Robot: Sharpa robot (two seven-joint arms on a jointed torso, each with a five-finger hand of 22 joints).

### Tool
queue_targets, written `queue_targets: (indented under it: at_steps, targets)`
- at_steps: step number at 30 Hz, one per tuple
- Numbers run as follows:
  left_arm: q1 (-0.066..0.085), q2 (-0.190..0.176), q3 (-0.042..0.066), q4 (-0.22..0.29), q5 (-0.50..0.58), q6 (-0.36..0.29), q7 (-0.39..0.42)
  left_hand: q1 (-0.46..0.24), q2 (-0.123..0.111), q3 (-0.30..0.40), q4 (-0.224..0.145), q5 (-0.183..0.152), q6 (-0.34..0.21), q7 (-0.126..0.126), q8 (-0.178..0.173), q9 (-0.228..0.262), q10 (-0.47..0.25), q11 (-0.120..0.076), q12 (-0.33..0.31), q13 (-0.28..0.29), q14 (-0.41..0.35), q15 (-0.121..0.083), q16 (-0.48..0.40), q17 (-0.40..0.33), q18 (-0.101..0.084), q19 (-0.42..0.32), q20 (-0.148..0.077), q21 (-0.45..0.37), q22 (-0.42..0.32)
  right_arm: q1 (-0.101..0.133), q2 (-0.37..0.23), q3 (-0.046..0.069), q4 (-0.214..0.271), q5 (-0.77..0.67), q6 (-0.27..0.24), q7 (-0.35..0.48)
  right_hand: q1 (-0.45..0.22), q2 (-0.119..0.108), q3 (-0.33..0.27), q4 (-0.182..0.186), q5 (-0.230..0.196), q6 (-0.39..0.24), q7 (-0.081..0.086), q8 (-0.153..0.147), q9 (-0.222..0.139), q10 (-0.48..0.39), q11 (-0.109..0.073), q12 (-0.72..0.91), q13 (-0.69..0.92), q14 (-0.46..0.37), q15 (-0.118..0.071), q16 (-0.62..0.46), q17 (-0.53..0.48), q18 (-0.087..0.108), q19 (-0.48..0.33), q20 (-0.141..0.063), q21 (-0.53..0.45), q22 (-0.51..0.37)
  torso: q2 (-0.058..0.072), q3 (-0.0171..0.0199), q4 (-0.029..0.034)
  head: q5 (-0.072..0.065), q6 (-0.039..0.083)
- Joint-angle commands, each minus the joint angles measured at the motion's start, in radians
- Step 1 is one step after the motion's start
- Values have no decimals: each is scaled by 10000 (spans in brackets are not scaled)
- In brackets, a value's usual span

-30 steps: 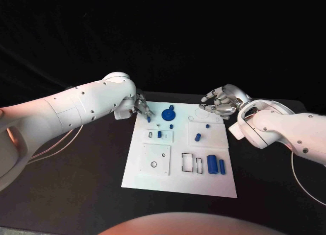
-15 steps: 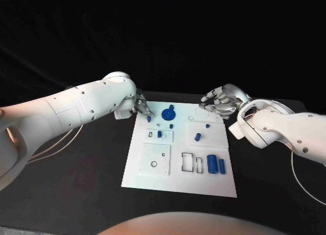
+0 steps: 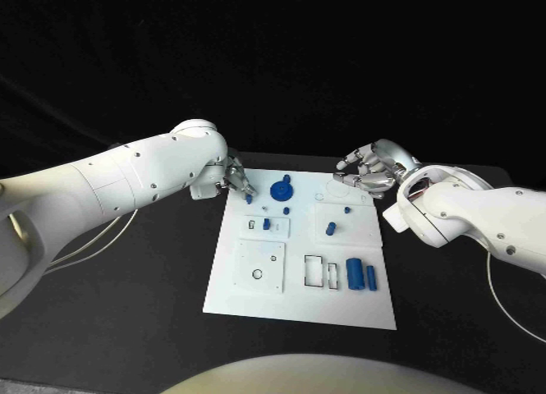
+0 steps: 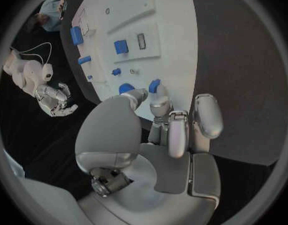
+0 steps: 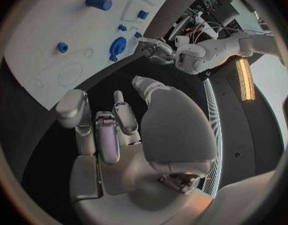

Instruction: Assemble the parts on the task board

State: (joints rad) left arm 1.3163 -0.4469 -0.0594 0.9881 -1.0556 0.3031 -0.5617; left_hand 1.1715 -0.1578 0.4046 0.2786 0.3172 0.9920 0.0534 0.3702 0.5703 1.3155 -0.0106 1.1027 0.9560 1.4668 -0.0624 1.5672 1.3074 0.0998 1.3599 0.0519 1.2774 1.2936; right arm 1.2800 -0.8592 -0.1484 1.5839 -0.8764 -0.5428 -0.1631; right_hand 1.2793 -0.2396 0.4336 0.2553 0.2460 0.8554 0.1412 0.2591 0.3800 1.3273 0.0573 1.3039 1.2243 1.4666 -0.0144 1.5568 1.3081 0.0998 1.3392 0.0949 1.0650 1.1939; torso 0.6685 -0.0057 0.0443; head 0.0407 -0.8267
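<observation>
1. My left hand (image 3: 237, 182) pinches a small blue part (image 4: 155, 86) at the board's (image 3: 344, 308) far left corner.
2. On the board, a blue disc (image 3: 282, 192) lies near the far edge; a blue cylinder (image 3: 355, 273) lies nearer me.
3. My right hand (image 3: 365, 173) hovers by the far right corner, fingers curled in, holding nothing.
4. The table (image 3: 130, 328) is black.

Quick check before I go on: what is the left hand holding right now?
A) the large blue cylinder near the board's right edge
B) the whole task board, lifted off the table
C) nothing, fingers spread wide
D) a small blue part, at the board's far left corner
D: the left wrist view shows the left hand pinching a small blue part over the task board.
</observation>
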Motion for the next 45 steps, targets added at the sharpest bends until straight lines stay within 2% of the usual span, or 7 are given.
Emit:
queue_targets:
  at_steps: [1, 14, 17, 20, 27, 33, 45]
  targets:
    - [3, 9, 5, 24, 55, 216, -35, 163, -42, 75, -33, -58, 78, 13, 57, 28, 30, -50, 33, 16, 1040, -60, 36, 2634, -145, -18, -58, -45, 5, -6, 9, 1, 1, -102, 45, 18, -94, -19, -8, 66, 52, -75, -4, 63, 9, -59, 6, -41, 5, 915, 17, -48, 2154, 165, -55, -24, -36, -4, -4, 3, 1, -7, -11]
    - [1, -10, 5, 33, 47, 245, -18, 313, -143, 96, -108, -188, 82, -10, 134, 87, 49, -68, 27, 6, 1040, -80, 36, 2634, -150, -10, -82, -52, 25, -8, 15, 1, -4, -102, 44, 16, -94, -19, -8, 66, 52, -75, -4, 63, 9, -59, 6, -41, 5, 915, 17, -48, 2154, 165, -55, -24, -36, -4, 4, 1, 3, -6, -19]
    - [1, -9, 5, 32, 50, 178, 4, 586, 0, 318, -209, -727, 47, -34, 198, 140, 82, -90, 34, 12, 1040, -102, 36, 2634, -153, 0, -105, -64, 48, -8, 16, 1, -5, -102, 44, 15, -94, -19, -8, 66, 52, -75, -4, 63, 9, -59, 6, -41, 5, 915, 17, -48, 2154, 165, -55, -24, -36, -4, 4, 2, 8, 1, -27]
    - [1, -9, 5, 25, 72, 97, 36, 948, 127, 764, -463, -1111, -2, -60, 289, 211, 116, -112, 35, 16, 1040, -119, 36, 2634, -155, 15, -125, -81, 81, -9, 20, 1, -13, -102, 46, 16, -94, -19, -8, 66, 52, -75, -4, 63, 9, -59, 6, -41, 5, 915, 17, -48, 2154, 165, -55, -24, -36, -4, 3, 2, 8, 5, -31]
    - [-3, -48, 5, 24, 294, -50, 65, 1387, 207, 1794, -1191, -1287, -141, -58, 747, 565, 234, -122, 77, 72, 1040, -124, 36, 2634, -158, 38, -139, -115, 146, -10, 24, 1, -28, -102, 46, 16, -95, -14, 6, 77, 55, -83, -6, 93, 19, -42, 4, -21, 23, 916, 15, -46, 2158, 162, -47, -26, -31, 8, -4, 2, 1, 31, -44]
    - [-13, -223, 31, 199, 613, -296, 104, 1085, 98, 2884, -1700, -1046, -271, -61, 1508, 1304, 383, -128, 139, 139, 1040, -126, 36, 2634, -164, 79, -135, -119, 241, -12, 20, 1, -31, -102, 48, 16, -95, -14, 6, 77, 55, -83, -6, 93, 19, -42, 4, -21, 23, 916, 15, -46, 2158, 162, -47, -26, -31, 8, -6, 6, 5, 41, -36]
    - [-12, -1208, 76, 1590, 1215, -935, 236, 630, -169, 3518, -2236, 37, -309, -96, 1973, 1827, 498, -172, 200, 205, 1040, -165, 36, 2634, -165, 109, -172, -134, 340, -22, -29, 1, -23, -102, 44, 15, -95, -14, 6, 77, 55, -83, -6, 93, 19, -42, 4, -21, 23, 916, 15, -46, 2158, 162, -47, -26, -31, 8, -51, 27, 50, 62, -23]
